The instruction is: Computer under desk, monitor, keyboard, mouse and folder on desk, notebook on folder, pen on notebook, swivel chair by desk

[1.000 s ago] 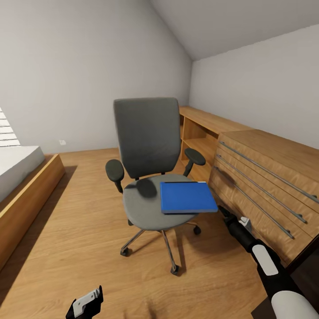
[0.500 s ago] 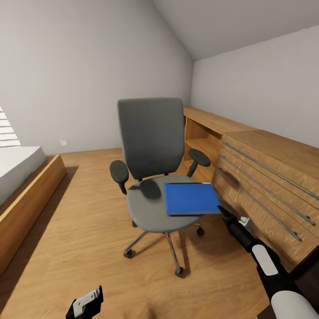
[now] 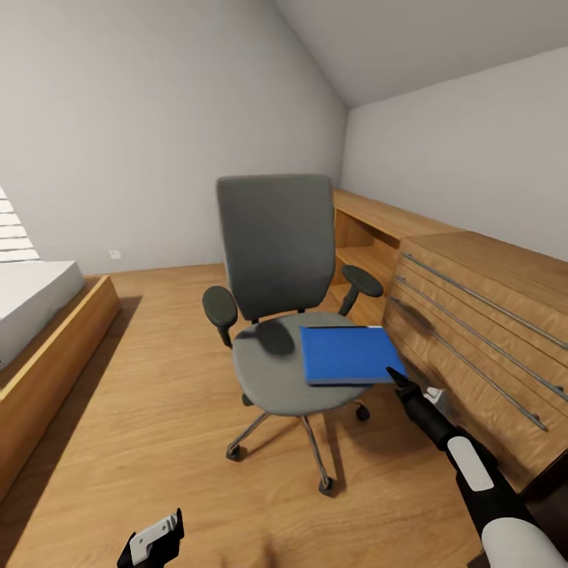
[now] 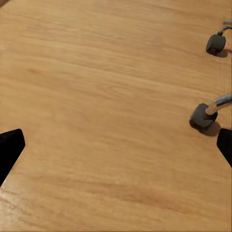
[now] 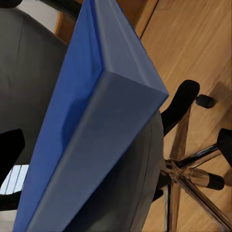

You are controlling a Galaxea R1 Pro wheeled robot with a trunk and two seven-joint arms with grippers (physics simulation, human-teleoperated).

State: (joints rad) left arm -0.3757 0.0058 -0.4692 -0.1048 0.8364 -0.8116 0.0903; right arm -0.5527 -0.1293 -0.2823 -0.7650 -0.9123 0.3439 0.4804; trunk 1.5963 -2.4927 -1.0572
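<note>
From the head camera, a blue folder (image 3: 349, 355) lies flat on the grey swivel chair (image 3: 288, 315) seat, the right gripper (image 3: 392, 372) at its near corner; the left wrist camera shows wood floor (image 4: 106, 111) between spread fingertips (image 4: 9, 147) — the right wrist camera shows the folder up close, jaws released around the folder's corner.

Head view: left gripper (image 3: 151, 539) cut off by bottom edge, jaw state unreadable; dresser (image 3: 481, 315) and bed (image 3: 39, 331) cropped at frame sides; right wrist view: folder (image 5: 82, 125) hides much of the swivel chair (image 5: 29, 72) seat.
</note>
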